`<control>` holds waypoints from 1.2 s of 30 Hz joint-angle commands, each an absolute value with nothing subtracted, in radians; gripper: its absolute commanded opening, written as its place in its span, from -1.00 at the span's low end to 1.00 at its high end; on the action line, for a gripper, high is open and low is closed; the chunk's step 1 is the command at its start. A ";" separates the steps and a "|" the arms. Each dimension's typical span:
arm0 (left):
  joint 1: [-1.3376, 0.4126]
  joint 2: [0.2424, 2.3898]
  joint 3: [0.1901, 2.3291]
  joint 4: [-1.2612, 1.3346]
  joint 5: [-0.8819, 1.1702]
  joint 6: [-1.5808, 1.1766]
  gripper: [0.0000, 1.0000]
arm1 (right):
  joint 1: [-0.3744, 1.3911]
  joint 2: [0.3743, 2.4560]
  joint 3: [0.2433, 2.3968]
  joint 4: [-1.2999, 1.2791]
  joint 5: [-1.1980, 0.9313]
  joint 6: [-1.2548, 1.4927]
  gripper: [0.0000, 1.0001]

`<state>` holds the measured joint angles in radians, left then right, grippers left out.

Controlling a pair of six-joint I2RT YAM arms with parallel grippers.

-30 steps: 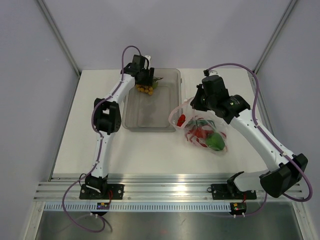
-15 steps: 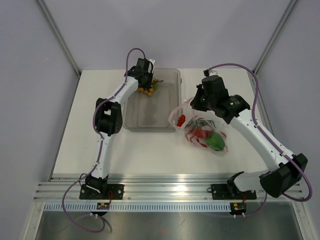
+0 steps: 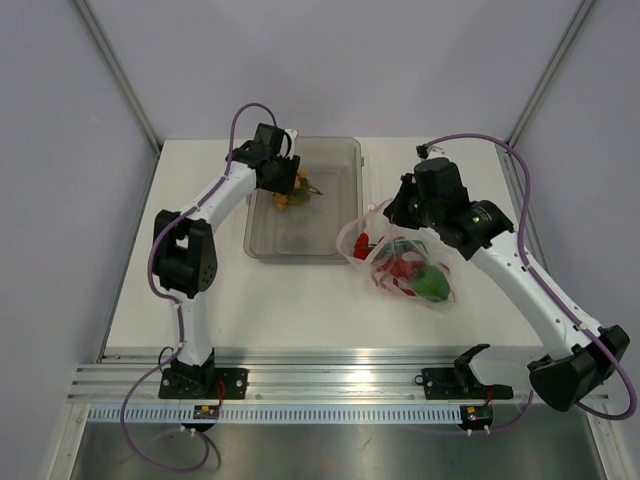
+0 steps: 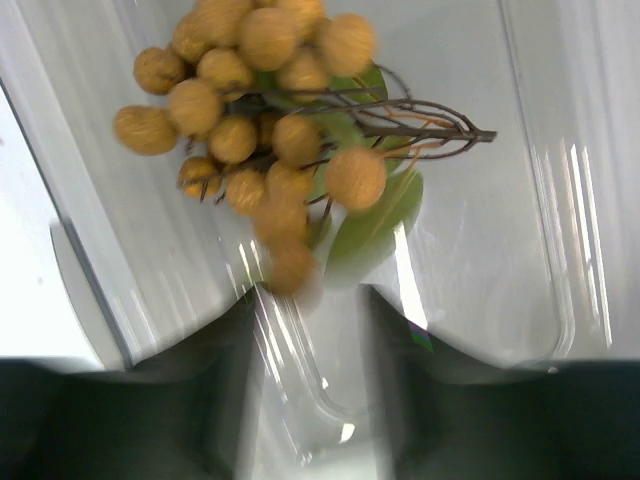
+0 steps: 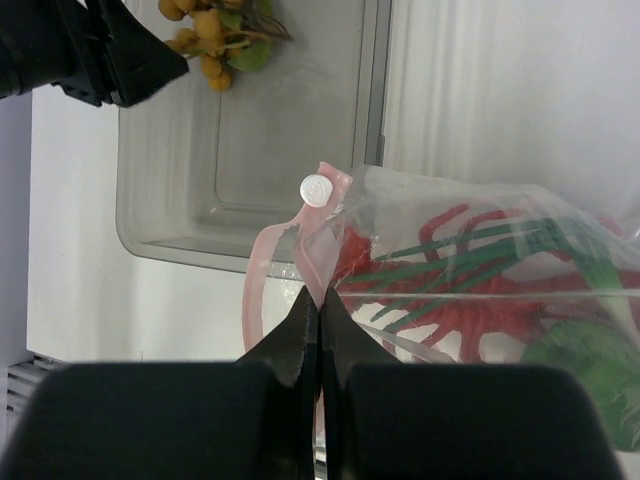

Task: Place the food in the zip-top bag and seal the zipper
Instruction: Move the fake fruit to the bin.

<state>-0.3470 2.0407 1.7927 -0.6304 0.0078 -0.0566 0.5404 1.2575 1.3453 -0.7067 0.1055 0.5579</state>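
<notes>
My left gripper (image 4: 310,302) hangs over the far left corner of the clear tray (image 3: 300,235), jaws apart. The cluster of small yellow-tan balls (image 4: 255,120) sits just past the fingertips. The wrist picture is blurred there, so I cannot tell whether the lowest ball touches either finger. In that view the cluster's bare twig stem points right and the balls bunch to the left, with a green leaf underneath.

My right gripper (image 5: 318,305) is pinched together on the zipper (image 5: 255,290), at the corner of the mouth nearest the tray, where the pink strip folds over. A small white round tab (image 5: 314,188) sits on the strip just beyond the fingers.

The zip-top bag (image 5: 470,215) lies on the table (image 3: 300,310) just right of the tray. From above, its long axis runs diagonally: the mouth faces the tray and the closed end points toward the near right. Inside are the red lobster (image 5: 470,300), thin green stalks (image 5: 470,255) across it, and the green bell pepper (image 5: 590,360) deepest in the bag.
</notes>
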 commanded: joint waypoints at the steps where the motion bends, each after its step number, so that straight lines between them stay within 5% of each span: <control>1: -0.367 1.944 1.735 -0.661 0.035 -0.052 0.20 | 0.540 1.201 1.339 -0.661 0.080 0.580 -1.00; 2: -0.374 1.934 1.732 -0.687 0.028 -0.045 0.61 | 0.540 1.198 1.335 -0.661 0.077 0.583 -1.00; 3: -0.383 1.925 1.738 -0.701 0.019 -0.037 0.74 | 0.540 1.195 1.332 -0.661 0.075 0.583 -1.00; 6: -0.442 1.890 1.753 -0.723 -0.069 -0.006 0.79 | 0.540 1.181 1.324 -0.660 0.071 0.586 -1.00; 11: -0.572 1.920 1.805 -0.735 -0.172 0.057 0.58 | 0.540 1.164 1.316 -0.667 0.084 0.580 -1.00; 20: -0.614 2.156 2.017 -0.813 -0.193 -0.283 -0.24 | 0.538 1.141 1.325 -0.710 0.143 0.549 -1.00; 23: -0.598 2.221 2.062 -0.808 -0.207 -0.404 -0.20 | 0.540 1.132 1.324 -0.716 0.158 0.537 -1.00; 26: -0.566 2.244 2.040 -0.769 -0.199 -0.524 0.25 | 0.540 1.131 1.330 -0.726 0.164 0.526 -1.00; 36: -0.529 2.316 2.041 -0.650 -0.239 -0.673 0.16 | 0.540 1.150 1.353 -0.739 0.173 0.495 -0.99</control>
